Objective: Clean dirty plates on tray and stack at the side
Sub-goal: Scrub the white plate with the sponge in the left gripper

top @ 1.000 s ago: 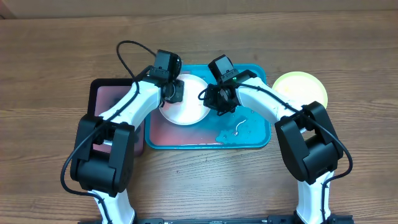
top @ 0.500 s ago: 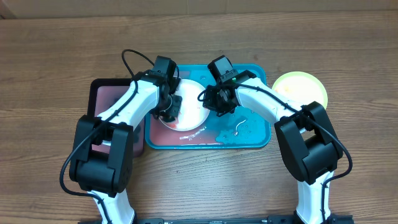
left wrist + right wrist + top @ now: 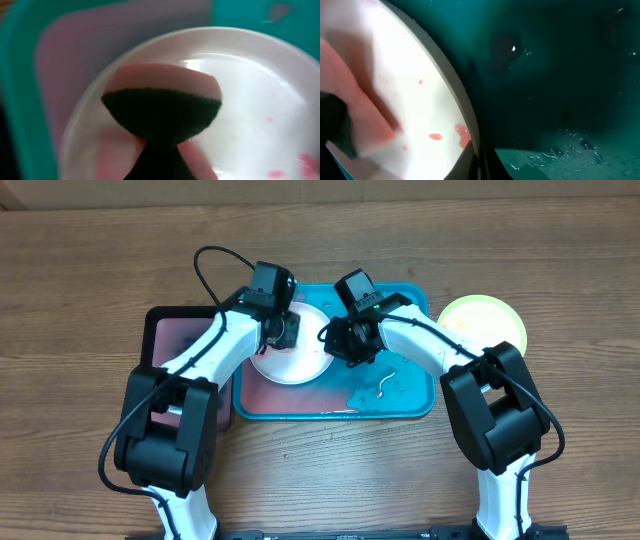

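The white plate (image 3: 300, 362) lies in the left half of the teal tray (image 3: 412, 398). My left gripper (image 3: 283, 330) is shut on a pink-and-black sponge (image 3: 162, 107) and presses it on the plate's far left part (image 3: 250, 100). My right gripper (image 3: 340, 345) is shut on the plate's right rim (image 3: 465, 115). Small red spots remain on the plate (image 3: 410, 85) near that rim. The yellow-green plate (image 3: 482, 321) lies on the table right of the tray. The light blue plate is not visible.
A black tray (image 3: 180, 340) with a pinkish inside sits left of the teal tray. The teal tray floor (image 3: 560, 75) is wet, with a pale streak (image 3: 388, 384) on its right half. Bare wooden table lies all around.
My left gripper swept the sponge toward the plate's near left side, then back to its far edge. The red smears along the plate's near edge are gone. The right gripper stayed put.
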Available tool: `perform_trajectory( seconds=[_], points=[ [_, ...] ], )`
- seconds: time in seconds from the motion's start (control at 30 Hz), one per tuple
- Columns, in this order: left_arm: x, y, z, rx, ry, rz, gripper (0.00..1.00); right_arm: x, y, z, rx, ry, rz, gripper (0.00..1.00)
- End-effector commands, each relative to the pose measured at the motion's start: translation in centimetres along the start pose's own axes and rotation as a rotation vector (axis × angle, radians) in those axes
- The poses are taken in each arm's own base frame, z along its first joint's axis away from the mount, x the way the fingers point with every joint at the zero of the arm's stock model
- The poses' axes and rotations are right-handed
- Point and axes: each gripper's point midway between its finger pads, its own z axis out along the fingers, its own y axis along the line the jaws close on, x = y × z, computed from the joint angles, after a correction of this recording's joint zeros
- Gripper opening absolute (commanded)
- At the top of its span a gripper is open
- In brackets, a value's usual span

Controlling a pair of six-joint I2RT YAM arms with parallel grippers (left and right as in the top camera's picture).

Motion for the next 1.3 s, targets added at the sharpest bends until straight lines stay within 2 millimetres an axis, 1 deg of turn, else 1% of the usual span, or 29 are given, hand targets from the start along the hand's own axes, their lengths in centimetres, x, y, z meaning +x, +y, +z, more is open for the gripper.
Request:
perform_trajectory(
  seconds=[0.0,0.1,0.17,0.27,0.33,0.4,0.47,0.53,0.6,0.67,0.77,0.87,0.97,1.03,1.1,1.17,1.27],
  points=[
    [1.4,5.8,0.3,-0.354,0.033,-0.046,0.04,0.8,-0.6,1.1,0.01,0.04,0.011,0.04],
    [3.5,5.6,0.4,-0.345,0.122,-0.029,0.04,0.8,-0.6,1.2,0.01,0.039,0.011,0.04],
    [4.7,4.6,0.4,-0.294,0.177,-0.005,0.04,0.8,-0.6,1.2,0.009,0.039,0.011,0.04],
    [6.7,-0.1,0.6,-0.021,0.273,0.137,0.04,0.8,-0.6,1.1,0.008,0.037,0.01,0.04],
    [7.8,-4.3,-0.1,0.229,0.306,0.221,0.04,0.8,-0.6,1.2,0.008,0.037,0.01,0.04],
    [8.4,-7.1,-1.2,0.41,0.311,0.258,0.04,0.8,-0.6,1.2,0.008,0.037,0.01,0.04],
    [8.5,-9.0,-2.1,0.536,0.299,0.276,0.04,0.8,-0.6,1.1,0.008,0.037,0.01,0.04],
    [8.1,-9.5,-2.3,0.572,0.277,0.28,0.04,0.8,-0.6,1.2,0.008,0.039,0.01,0.04],
    [7.3,-9.3,-1.8,0.547,0.244,0.282,0.04,0.8,-0.6,1.2,0.009,0.039,0.011,0.04],
    [5.9,-8.2,-0.8,0.451,0.207,0.234,0.04,0.9,-0.6,1.1,0.008,0.041,0.011,0.04],
    [3.5,-5.8,0.6,0.283,0.129,0.163,0.04,0.9,-0.6,1.1,0.007,0.042,0.008,0.04],
    [0.7,-3.1,1.6,0.103,0.02,0.14,0.04,0.9,-0.6,1.1,0.01,0.044,0.009,0.04],
    [-1.0,0.2,2.2,-0.098,-0.046,0.091,0.04,0.9,-0.6,1.1,0.01,0.044,0.009,0.04],
    [-0.9,2.7,2.5,-0.241,-0.054,0.025,0.04,0.9,-0.7,1.1,0.01,0.045,0.009,0.04],
    [0.0,4.6,2.6,-0.353,-0.031,-0.034,0.04,0.9,-0.6,1.1,0.01,0.044,0.009,0.04],
    [1.8,5.5,2.8,-0.403,0.032,-0.06,0.04,0.9,-0.6,1.1,0.01,0.044,0.009,0.04],
    [5.2,5.5,2.9,-0.404,0.17,-0.058,0.04,0.9,-0.6,1.1,0.01,0.043,0.008,0.04]
  ],
)
